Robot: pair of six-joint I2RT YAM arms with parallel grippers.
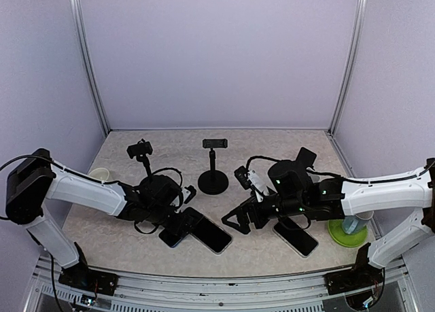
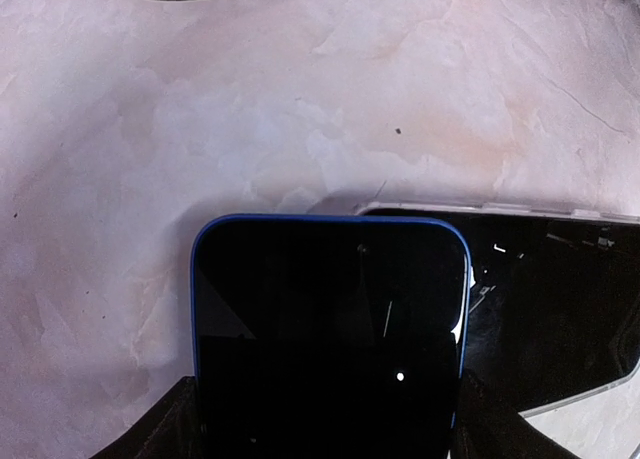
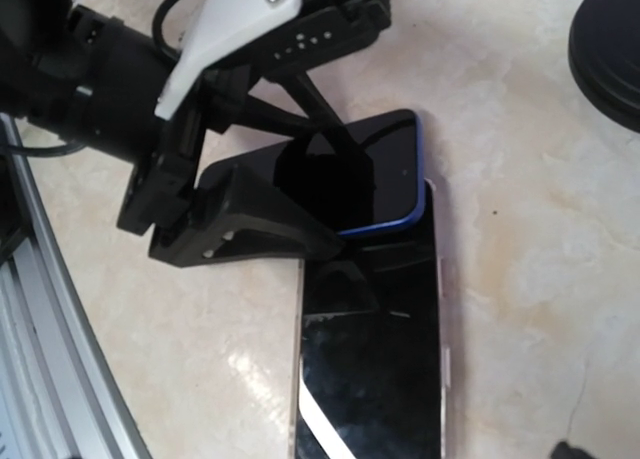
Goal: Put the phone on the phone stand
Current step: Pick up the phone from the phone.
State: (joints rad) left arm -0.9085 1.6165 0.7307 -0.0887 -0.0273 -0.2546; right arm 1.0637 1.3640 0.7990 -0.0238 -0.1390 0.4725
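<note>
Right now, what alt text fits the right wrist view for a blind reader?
The left gripper straddles a blue-edged phone overlapping a second dark phone on a marbled table. A stand's round black base shows top right.

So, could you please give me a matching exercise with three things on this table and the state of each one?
Things:
1 blue phone
2 green plate
3 middle stand

States:
a holds a cup
b upright, empty
c flanked by the left gripper

Pairs: 1-c, 2-a, 3-b
</note>
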